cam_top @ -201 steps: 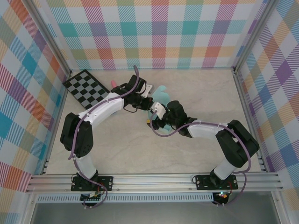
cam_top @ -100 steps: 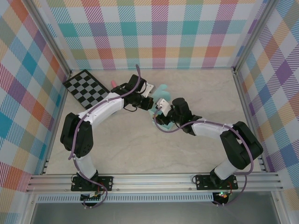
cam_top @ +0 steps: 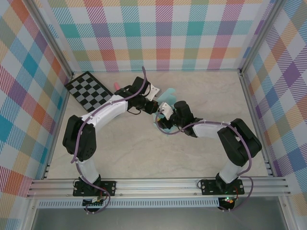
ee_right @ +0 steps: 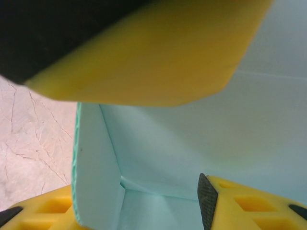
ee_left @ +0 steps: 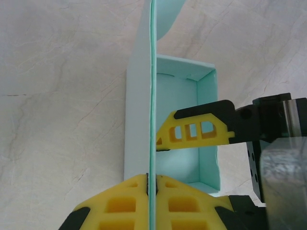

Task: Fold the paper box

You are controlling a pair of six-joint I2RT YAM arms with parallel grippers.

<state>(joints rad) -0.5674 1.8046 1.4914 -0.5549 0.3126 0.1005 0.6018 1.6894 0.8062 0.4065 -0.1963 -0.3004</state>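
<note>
Near the middle of the overhead view, the box (cam_top: 167, 95) is sitting on the table (cam_top: 192, 153), partly under both arms. At the bottom centre of the left wrist view, the left gripper (ee_left: 151, 181) is pinching the box's upright panel edge-on, with its jaws closed tight on the card. The right gripper (ee_right: 134, 191) is reaching into the box's open tray. Its 2 fingers (ee_right: 249, 203) are standing apart on either side of a side wall, not squeezing it. A checkerboard (cam_top: 88, 90) is lying at upper left, well apart.
</note>
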